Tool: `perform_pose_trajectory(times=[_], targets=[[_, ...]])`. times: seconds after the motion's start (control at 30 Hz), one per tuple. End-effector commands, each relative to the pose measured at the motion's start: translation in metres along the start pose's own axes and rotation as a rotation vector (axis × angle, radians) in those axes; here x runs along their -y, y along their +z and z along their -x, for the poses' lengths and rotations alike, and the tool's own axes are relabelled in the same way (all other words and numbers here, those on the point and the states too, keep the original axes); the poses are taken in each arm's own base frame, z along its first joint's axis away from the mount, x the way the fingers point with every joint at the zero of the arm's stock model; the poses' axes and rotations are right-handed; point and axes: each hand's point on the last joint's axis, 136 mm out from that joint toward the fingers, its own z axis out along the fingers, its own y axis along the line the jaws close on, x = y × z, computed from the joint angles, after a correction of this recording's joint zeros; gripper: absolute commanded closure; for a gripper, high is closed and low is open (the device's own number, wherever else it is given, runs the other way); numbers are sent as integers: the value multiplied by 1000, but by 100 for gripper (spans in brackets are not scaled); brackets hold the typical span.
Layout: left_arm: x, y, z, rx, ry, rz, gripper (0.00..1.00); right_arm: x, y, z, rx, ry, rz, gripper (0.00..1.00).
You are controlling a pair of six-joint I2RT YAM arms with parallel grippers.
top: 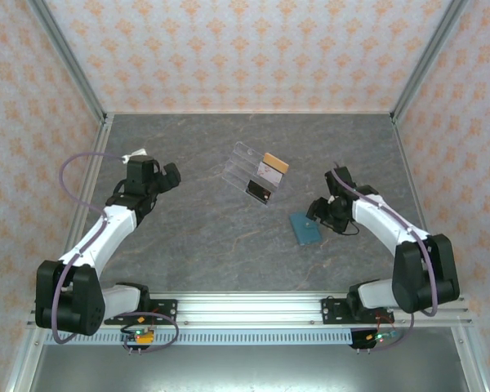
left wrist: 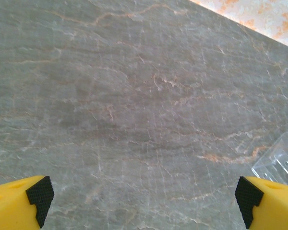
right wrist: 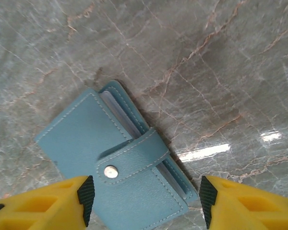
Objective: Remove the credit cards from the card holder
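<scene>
Top external: grey marbled table (top: 212,237), smooth, faint orange veins. Left gripper (top: 170,174) at left, jaws spread wide, nothing held, well apart from holder. Clear tiered stand (top: 241,159) at centre, tan card (top: 275,162) and dark card (top: 259,191) in it. Holder (top: 305,228) right of centre, flat on table, just beside right gripper (top: 318,214). Right wrist: jaws apart, holder's near end between black pads (right wrist: 86,191), contact unclear. Holder teal, matte, stitched edges, strap snapped shut by metal stud (right wrist: 111,171).
</scene>
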Motion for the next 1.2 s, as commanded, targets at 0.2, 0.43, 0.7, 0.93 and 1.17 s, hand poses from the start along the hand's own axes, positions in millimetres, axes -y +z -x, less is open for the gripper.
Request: perform_pose_trajectory(times=[0.2,0.43,0.7,0.93,1.17], targets=[[32,-2,-17,-84,-29,-92,0,-11,26,-21,-93,-55,-17,48],[48,-4,-41,-160,-66,-163,0,-49,46,-46,-137,-158,-17,51],[60,-12,-101,-331,-120,-243,0,-121,64,-76,-165,-381,18,52],[91,-21,-154,-498,-187,-327,7,-169,50,-81,-164,-414,139,48],[127,-34,-196,-629,-252,-392,16,-156,32,-62,-60,-392,93,44]])
